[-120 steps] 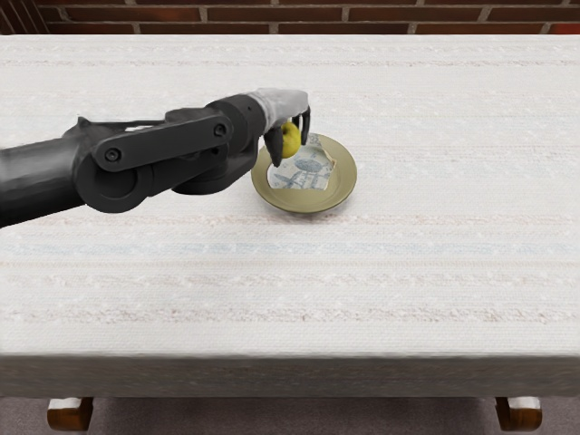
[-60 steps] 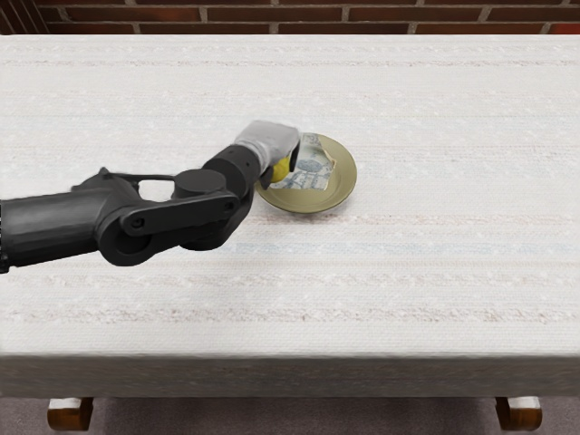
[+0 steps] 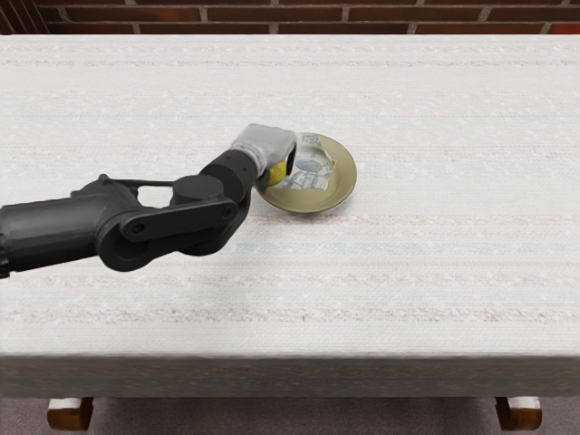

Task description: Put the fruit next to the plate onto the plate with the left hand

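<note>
An olive-green plate with a grey-and-white pattern in its well sits at the table's middle. Over the plate's left rim is my left hand, its pale back turned up and its dark arm coming in from the left edge. A small yellow fruit shows as a sliver under the palm, low in the plate's left part. The fingers curl down around it and are mostly hidden by the hand. Whether the fruit touches the plate is hidden. The right arm is out of view.
The long white table runs across the whole view, with a brick wall behind it. My left forearm and elbow lie low over the table to the left of the plate.
The left hand came down from above the plate's left rim with the fruit and now sits low in the plate. The elbow dropped toward the table. In the last half second it barely shifted.
</note>
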`<state>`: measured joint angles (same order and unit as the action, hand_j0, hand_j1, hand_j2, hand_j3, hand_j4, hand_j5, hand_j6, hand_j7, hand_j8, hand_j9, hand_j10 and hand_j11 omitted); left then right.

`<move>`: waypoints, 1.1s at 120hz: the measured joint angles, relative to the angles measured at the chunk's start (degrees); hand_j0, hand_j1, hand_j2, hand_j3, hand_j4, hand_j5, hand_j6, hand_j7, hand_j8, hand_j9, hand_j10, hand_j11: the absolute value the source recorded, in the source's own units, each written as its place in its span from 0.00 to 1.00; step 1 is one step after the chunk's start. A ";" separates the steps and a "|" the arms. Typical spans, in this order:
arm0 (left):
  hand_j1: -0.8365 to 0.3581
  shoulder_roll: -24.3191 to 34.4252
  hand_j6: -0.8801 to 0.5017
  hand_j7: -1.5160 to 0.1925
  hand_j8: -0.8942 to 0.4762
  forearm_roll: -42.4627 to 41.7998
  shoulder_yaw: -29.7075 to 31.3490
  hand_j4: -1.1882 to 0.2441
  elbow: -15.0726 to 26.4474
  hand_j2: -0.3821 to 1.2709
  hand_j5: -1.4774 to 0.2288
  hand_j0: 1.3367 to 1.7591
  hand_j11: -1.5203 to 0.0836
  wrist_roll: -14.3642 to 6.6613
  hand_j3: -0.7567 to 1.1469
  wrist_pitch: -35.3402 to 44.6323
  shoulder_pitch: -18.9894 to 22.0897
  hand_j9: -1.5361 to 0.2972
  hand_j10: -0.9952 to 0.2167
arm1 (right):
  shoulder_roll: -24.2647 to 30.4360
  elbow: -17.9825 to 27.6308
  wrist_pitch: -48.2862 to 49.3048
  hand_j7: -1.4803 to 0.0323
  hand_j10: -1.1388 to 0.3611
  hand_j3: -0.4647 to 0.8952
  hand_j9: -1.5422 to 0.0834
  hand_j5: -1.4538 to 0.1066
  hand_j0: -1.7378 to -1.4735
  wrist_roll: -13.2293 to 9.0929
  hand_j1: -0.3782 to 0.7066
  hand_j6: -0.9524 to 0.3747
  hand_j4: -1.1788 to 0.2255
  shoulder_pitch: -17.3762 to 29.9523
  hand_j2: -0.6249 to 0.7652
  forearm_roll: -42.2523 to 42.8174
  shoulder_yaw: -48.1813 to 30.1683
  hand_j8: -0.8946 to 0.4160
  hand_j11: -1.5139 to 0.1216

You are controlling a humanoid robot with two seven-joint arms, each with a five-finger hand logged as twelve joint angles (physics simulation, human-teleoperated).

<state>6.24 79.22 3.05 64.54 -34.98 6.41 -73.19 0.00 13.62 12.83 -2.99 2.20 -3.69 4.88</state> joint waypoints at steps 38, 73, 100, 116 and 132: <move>0.47 -2.40 0.33 0.31 0.35 -0.04 -0.12 0.32 -0.13 0.39 0.29 0.74 0.33 0.02 0.40 0.38 -0.57 0.30 0.24 | 0.00 -0.01 0.00 0.97 0.75 0.34 0.94 0.92 0.30 0.00 0.04 0.71 0.83 0.00 0.45 0.00 0.00 0.67 0.92; 0.69 -2.46 0.44 0.58 0.46 -0.63 -0.25 0.56 -1.18 0.31 0.56 0.75 0.62 -0.02 0.40 0.36 -0.68 0.56 0.51 | 0.00 0.00 0.00 0.97 0.75 0.34 0.94 0.92 0.30 0.00 0.04 0.71 0.83 0.00 0.45 0.00 0.01 0.67 0.92; 0.88 -2.38 0.56 0.78 0.58 -4.40 -1.53 0.73 -1.47 0.26 0.76 0.76 0.83 -0.02 0.40 0.24 -3.43 0.74 0.71 | 0.00 0.00 0.00 0.97 0.75 0.34 0.94 0.92 0.30 0.00 0.04 0.71 0.83 0.00 0.45 0.00 0.02 0.67 0.92; 0.93 -1.24 0.59 0.83 0.61 -16.32 -5.69 0.77 -1.49 0.25 0.81 0.76 0.88 -0.02 0.40 -0.61 -3.57 0.78 0.76 | 0.00 0.00 0.00 0.97 0.75 0.34 0.94 0.92 0.30 0.00 0.04 0.71 0.83 0.00 0.45 0.00 0.02 0.67 0.92; 0.96 -0.04 0.61 0.85 0.63 -26.23 -13.60 0.80 -1.39 0.24 0.83 0.76 0.91 -0.02 0.40 -5.26 -3.54 0.81 0.78 | 0.00 0.00 0.00 0.97 0.75 0.34 0.94 0.92 0.30 0.00 0.04 0.71 0.83 0.01 0.45 0.00 0.03 0.67 0.92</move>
<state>6.20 52.99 -10.55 63.15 -35.00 1.15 -76.73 0.00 13.62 12.83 -2.99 2.20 -3.69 4.91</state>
